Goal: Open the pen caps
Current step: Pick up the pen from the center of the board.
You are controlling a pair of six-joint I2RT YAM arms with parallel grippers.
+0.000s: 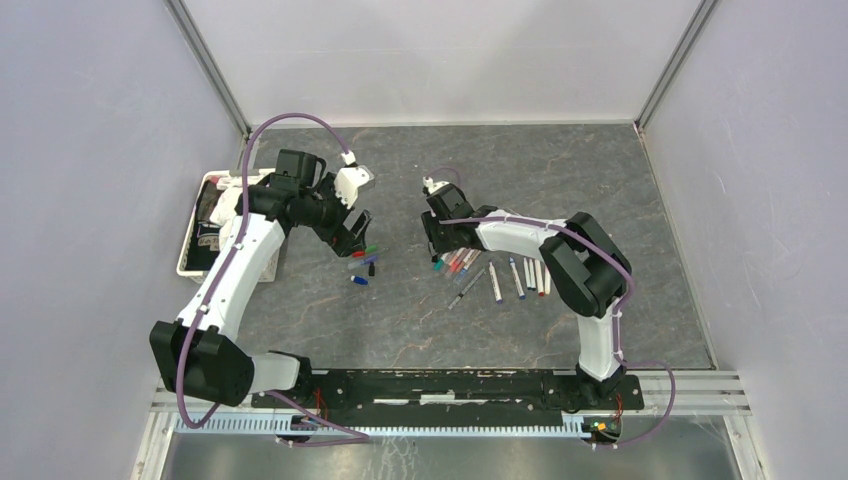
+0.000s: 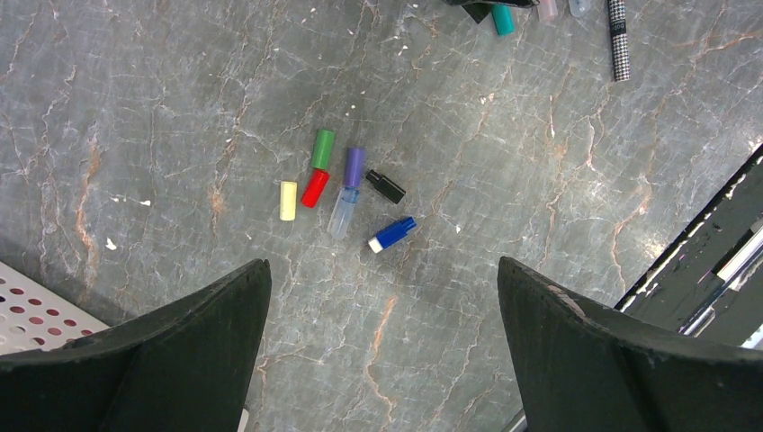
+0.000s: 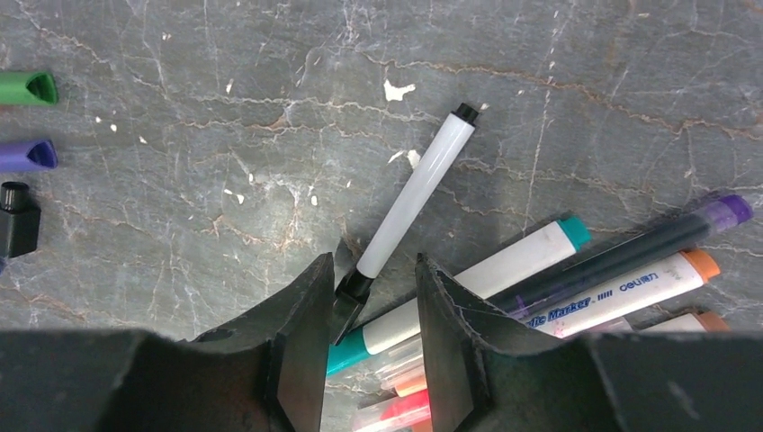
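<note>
Top external view: a white perforated basket [image 1: 192, 225] sits at the table's [image 1: 560, 170] 9 o'clock edge. It holds dark items that I cannot make out. Bare stone-patterned surface runs toward 12 and 3 o'clock, up to the walls.

The pen caps [image 1: 358, 280] lie loose left of centre, just below the left claw [image 1: 352, 235], whose jaws stand wide and touch nothing. In the left wrist view, a yellow cap [image 2: 288, 200] and a red cap [image 2: 315, 188] lie side by side. A green cap [image 2: 322, 148] and a purple cap [image 2: 354, 166] are at their 1 o'clock, and a black cap [image 2: 385, 186] and a blue cap [image 2: 392, 234] are toward 3 o'clock. The yellow, green and purple caps run roughly 12 to 6, and the blue one runs 8 to 2.

The pens [image 1: 505, 278] lie fanned at 3 o'clock of the caps. In the right wrist view, the right claw [image 3: 373, 279] is half-wide and straddles the black lower end of a white pen [image 3: 418, 184]. A gap shows beside that end. The pen's long axis runs 7 to 1 o'clock.
</note>
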